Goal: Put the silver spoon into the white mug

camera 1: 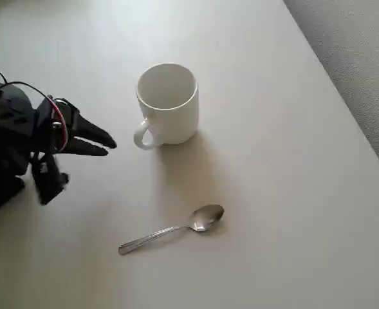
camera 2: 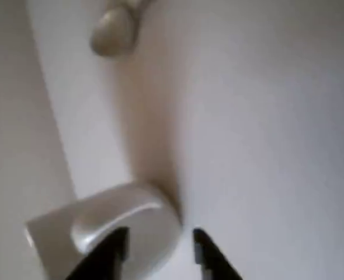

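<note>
The black pincer (camera 1: 105,147) hovers at the left of the overhead view, its tips a little apart and holding nothing. Just to its right stands the white mug (camera 1: 168,103), upright, its loop handle turned toward the tips. The silver spoon (camera 1: 176,228) lies flat on the pale bench (camera 1: 292,193), well apart, below the mug.

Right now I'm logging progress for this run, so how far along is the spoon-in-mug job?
Nothing looks done yet. The silver spoon lies flat on the table, apart from the white mug, which stands upright and empty. In hand: the gripper hovers left of the mug in the overhead view, holding nothing, its fingers slightly parted in the wrist view. Left: reaching the spoon, grasping it, lifting it and dropping it into the mug.
</note>
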{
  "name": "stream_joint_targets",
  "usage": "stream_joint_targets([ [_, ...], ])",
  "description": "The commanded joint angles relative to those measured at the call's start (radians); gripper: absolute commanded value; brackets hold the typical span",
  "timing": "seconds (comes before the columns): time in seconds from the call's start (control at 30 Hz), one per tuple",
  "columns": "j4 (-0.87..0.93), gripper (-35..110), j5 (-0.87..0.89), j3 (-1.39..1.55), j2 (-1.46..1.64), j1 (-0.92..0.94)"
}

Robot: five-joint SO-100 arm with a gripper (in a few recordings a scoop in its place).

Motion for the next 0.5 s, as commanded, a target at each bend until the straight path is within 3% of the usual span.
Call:
stream_joint_targets([
  [0.0,-0.028,23,0.104,-0.330,-0.213,0.063],
  [0.13,0.032,24,0.268,-0.727,-0.798,0.123],
  [0.23,0.173,24,0.373,-1.049,-1.197,0.163],
  [0.47,0.236,24,0.494,-1.313,-1.611,0.244],
])
